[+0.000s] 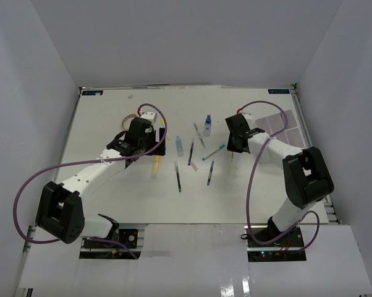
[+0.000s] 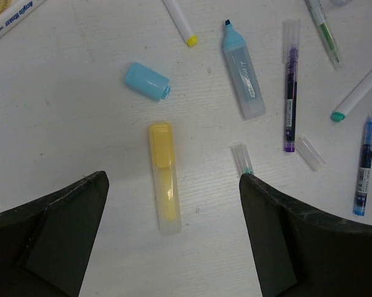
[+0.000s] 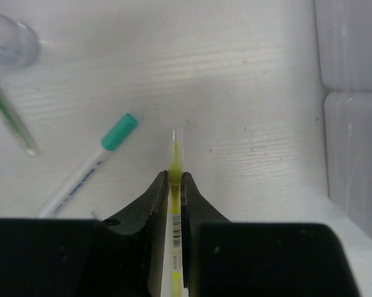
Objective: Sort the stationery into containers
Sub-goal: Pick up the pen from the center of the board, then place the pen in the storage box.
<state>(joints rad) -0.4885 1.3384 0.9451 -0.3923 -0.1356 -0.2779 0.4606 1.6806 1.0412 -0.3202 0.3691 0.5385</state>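
My right gripper (image 3: 175, 179) is shut on a thin yellow pen (image 3: 175, 151), whose clear tip sticks out past the fingertips just above the table. The white translucent container (image 3: 353, 124) lies to its right, seen from above at the far right (image 1: 280, 124). My left gripper (image 2: 173, 179) hangs open over a yellow highlighter (image 2: 163, 179) lying between its fingers, untouched. From above, the left gripper (image 1: 150, 148) is left of centre and the right gripper (image 1: 234, 148) right of centre.
Around the left gripper lie a light-blue cap (image 2: 147, 81), a blue highlighter (image 2: 243, 71), a purple pen (image 2: 290, 99) and a blue pen (image 2: 364, 167). A teal-capped pen (image 3: 90, 164) lies left of the right gripper. A small blue bottle (image 1: 207, 122) stands mid-table.
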